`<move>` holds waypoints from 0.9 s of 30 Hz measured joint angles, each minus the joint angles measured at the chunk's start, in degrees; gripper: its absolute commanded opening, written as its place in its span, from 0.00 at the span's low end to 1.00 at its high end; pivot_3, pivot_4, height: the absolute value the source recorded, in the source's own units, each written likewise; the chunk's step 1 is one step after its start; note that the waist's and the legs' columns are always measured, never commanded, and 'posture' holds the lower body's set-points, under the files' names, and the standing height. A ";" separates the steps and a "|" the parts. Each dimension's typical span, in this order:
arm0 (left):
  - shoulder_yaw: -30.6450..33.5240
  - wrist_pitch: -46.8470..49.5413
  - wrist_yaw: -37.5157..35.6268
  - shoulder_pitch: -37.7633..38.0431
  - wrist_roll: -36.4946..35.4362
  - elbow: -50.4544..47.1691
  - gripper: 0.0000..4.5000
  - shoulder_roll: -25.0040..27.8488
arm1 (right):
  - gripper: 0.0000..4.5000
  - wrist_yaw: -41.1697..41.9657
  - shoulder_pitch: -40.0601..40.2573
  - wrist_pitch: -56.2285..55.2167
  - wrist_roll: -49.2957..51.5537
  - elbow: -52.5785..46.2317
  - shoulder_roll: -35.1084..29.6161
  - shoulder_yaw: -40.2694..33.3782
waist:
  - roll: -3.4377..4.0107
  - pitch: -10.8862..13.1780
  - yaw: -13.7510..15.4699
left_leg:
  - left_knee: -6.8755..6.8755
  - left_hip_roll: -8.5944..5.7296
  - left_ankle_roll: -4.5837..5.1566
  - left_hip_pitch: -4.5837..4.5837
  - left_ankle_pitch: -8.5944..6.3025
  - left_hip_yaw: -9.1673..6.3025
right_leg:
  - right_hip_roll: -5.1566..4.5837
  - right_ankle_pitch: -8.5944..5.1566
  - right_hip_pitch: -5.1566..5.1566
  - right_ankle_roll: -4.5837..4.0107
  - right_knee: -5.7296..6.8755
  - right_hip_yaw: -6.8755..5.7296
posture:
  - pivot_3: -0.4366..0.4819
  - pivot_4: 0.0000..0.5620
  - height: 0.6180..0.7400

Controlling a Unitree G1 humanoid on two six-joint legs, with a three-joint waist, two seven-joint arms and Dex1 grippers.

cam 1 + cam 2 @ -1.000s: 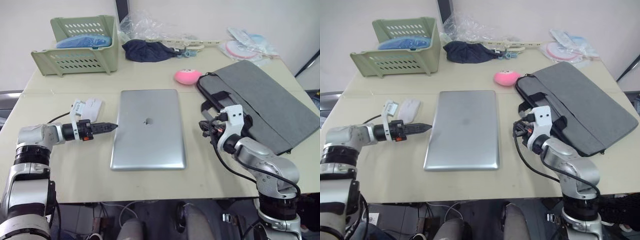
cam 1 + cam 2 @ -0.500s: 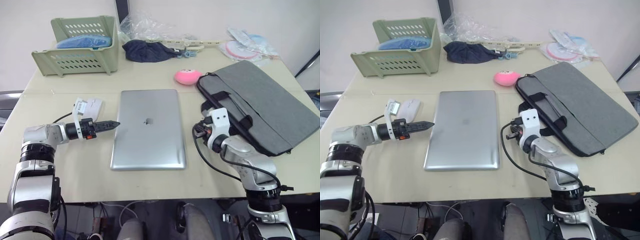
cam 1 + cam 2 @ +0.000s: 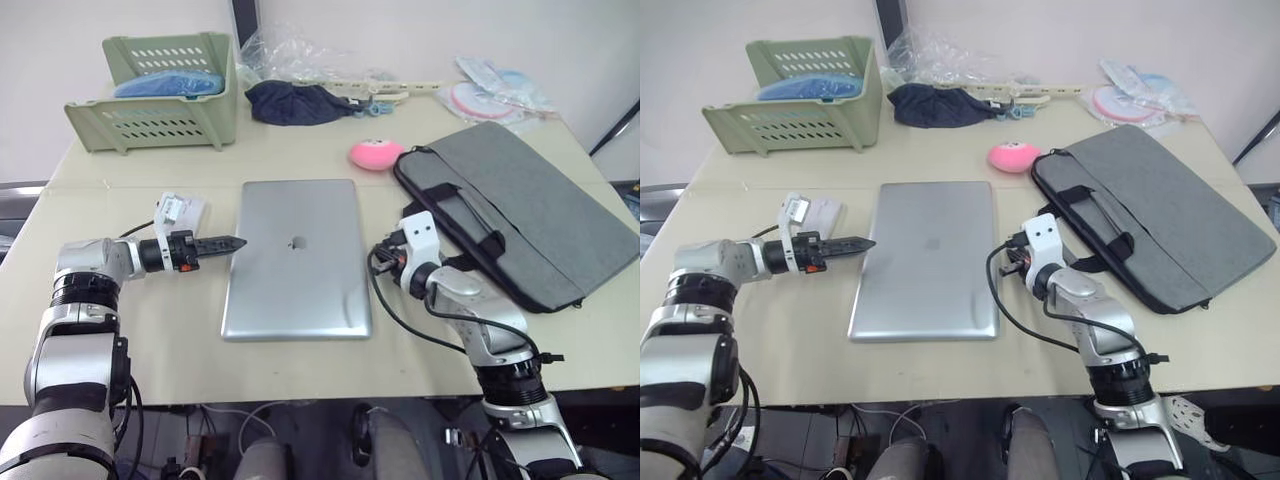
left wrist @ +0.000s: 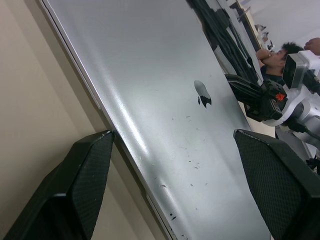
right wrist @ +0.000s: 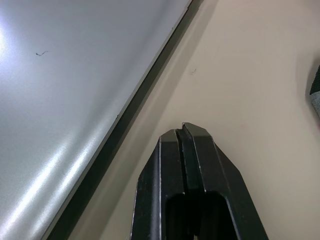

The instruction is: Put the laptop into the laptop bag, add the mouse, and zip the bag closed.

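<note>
Left arm stretched low, forearm horizontal, left gripper [image 3: 232,242] pointing toward the robot's right; wrist view shows its fingers [image 4: 82,185] spread wide apart. Right arm bent at the elbow, forearm angled in toward the left, right gripper [image 5: 185,131] low over the surface. Its two fingers are pressed together, tips touching, nothing between them.

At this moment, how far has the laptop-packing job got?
Nothing is packed yet. The flat silver metal laptop lies closed on the beige table, outside the grey fabric laptop bag. In hand: the left gripper, fingers open, sits at the laptop's left edge; the right gripper, shut, points at its right edge. The small white mouse lies untouched. Left: bagging both and zipping.
</note>
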 measured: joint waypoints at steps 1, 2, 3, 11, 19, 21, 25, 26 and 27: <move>0.00 -0.12 0.01 -0.05 0.10 0.15 0.92 -0.02 | 0.01 0.10 0.00 0.00 -0.04 0.01 0.01 0.05 | 0.01 -0.02 -0.01 | 0.00 0.00 0.00 0.01 0.00 0.00 | 0.00 0.00 0.01 0.00 0.00 0.00 | 0.48 0.27 1.00; 0.08 -0.53 0.09 -0.43 0.22 1.05 0.92 -0.20 | 0.01 0.31 0.01 0.00 -0.27 0.05 0.03 0.10 | 0.00 -0.05 0.01 | 0.01 0.00 0.00 0.01 0.00 0.00 | -0.01 0.00 0.02 0.00 0.01 0.01 | 0.48 0.27 1.00; 0.17 -0.92 0.31 -0.94 0.39 1.93 0.92 -0.40 | 0.01 0.49 0.00 0.00 -0.36 0.11 0.13 0.14 | 0.00 -0.07 0.06 | 0.02 0.00 0.00 0.02 0.00 -0.01 | -0.01 0.00 0.04 0.00 0.01 0.01 | 0.48 0.27 1.00; 0.65 -1.50 0.82 -1.95 1.41 3.92 0.92 -1.12 | 0.01 1.22 -0.30 -0.01 -1.35 0.35 1.52 1.61 | 0.09 -0.15 0.11 | 0.05 0.00 0.00 0.05 0.00 -0.05 | -0.03 0.00 0.26 0.00 0.03 0.02 | 0.48 0.27 1.00; 1.32 -1.06 0.95 -2.03 2.06 4.16 0.92 -1.75 | 0.01 2.33 -1.58 -1.06 -3.13 2.50 2.85 2.34 | 0.13 -0.24 0.12 | 0.05 0.00 0.00 0.09 0.00 -0.07 | -0.04 0.00 0.29 0.00 0.03 0.02 | 0.48 0.27 1.00; 1.42 -0.61 1.09 -2.04 2.06 4.13 0.92 -1.96 | 0.01 2.64 -1.58 -1.14 -3.78 2.57 3.14 2.40 | 0.16 -0.28 0.10 | 0.05 0.00 0.00 0.08 0.00 -0.07 | -0.04 0.00 0.30 0.00 0.03 0.02 | 0.48 0.27 1.00; 2.43 1.10 1.73 -2.10 2.05 4.12 0.92 -2.29 | 0.01 2.82 -1.57 -1.15 -4.43 2.59 3.46 2.37 | 0.19 -0.31 0.09 | 0.05 0.00 0.00 0.09 0.00 -0.07 | -0.04 0.00 0.30 0.00 0.03 0.02 | 0.48 0.27 1.00; 2.60 1.70 1.89 -2.19 2.04 4.05 0.92 -2.38 | 0.01 2.89 -1.57 -1.16 -4.72 2.59 3.51 2.38 | 0.19 -0.32 0.10 | 0.05 0.00 0.00 0.08 0.00 -0.08 | -0.04 0.00 0.30 0.00 0.03 0.02 | 0.48 0.27 1.00; 2.67 2.15 1.92 -2.20 2.04 3.91 0.92 -2.45 | 0.01 2.94 -1.57 -1.16 -4.91 2.59 3.54 2.38 | 0.20 -0.34 0.10 | 0.05 0.00 0.00 0.08 0.00 -0.08 | -0.04 0.00 0.31 0.00 0.02 0.02 | 0.48 0.27 1.00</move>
